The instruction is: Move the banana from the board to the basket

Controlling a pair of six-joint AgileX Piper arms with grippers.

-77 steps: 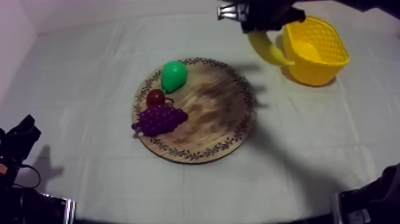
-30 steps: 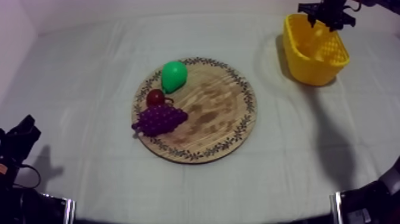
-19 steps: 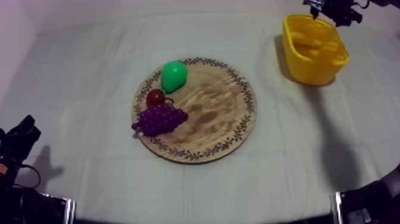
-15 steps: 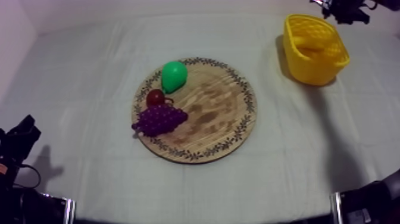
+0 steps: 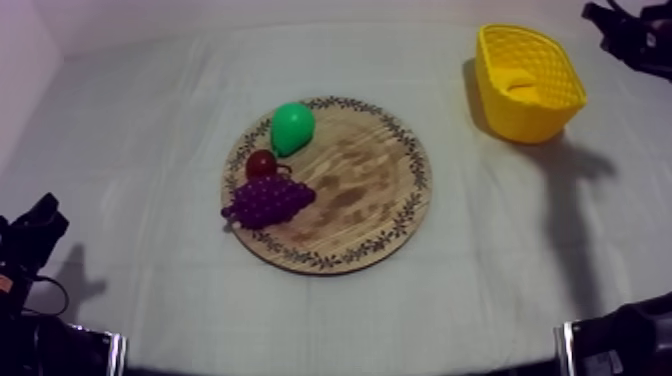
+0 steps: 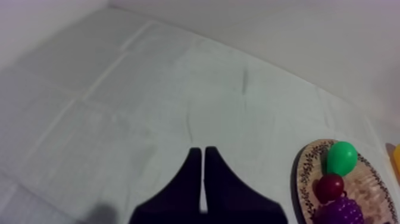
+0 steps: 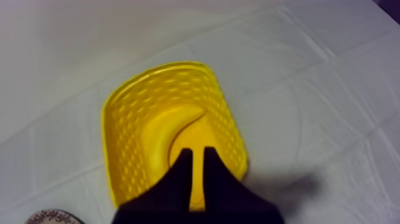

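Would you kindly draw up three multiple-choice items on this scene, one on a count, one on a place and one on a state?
1. How many fruits lie on the board?
A. two
B. three
C. four

2. Where is the banana?
A. on the board
B. on the cloth
C. in the basket

3. What is the state of the right pincer?
A. shut on nothing
B. wide open
C. shut on the banana

Answers:
1. B: a pear, a small red fruit and grapes lie on it.
2. C: the right wrist view shows it lying curved inside the yellow walls.
3. A: it forms a narrow wedge above the basket, and the banana lies apart below it.
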